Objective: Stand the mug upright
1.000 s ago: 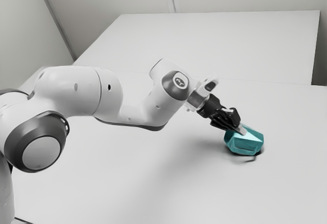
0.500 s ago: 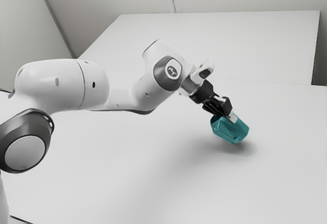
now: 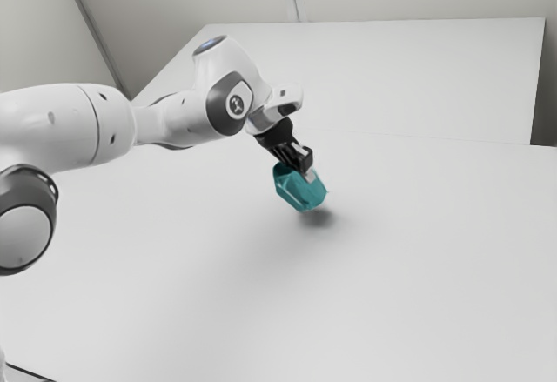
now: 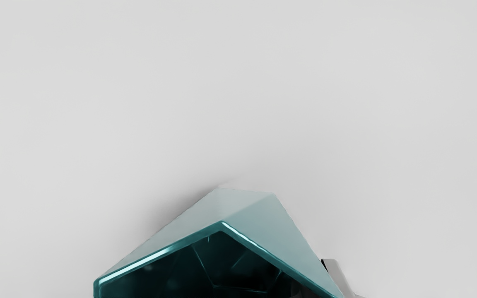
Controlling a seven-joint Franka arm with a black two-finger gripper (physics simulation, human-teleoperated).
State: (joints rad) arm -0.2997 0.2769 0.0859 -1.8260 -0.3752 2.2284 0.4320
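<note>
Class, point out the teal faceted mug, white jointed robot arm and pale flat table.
Teal faceted mug [image 3: 298,191]: exterior view, on its outer wall.
White jointed robot arm [image 3: 181,123]: exterior view, on its shell between joints.
Pale flat table [image 3: 418,251]: exterior view, on its bare top.

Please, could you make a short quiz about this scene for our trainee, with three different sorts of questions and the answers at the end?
1. Multiple choice. In the wrist view, which part of the mug do we look into?
A) its handle
B) its open mouth
C) its underside

2. True or false. The gripper is shut on the mug, and the mug is tilted.

3. Fill in the missing word. In the exterior view, the dark patch on the table just below the mug is the mug's ______.

Key: 1. B; 2. True; 3. shadow
</note>
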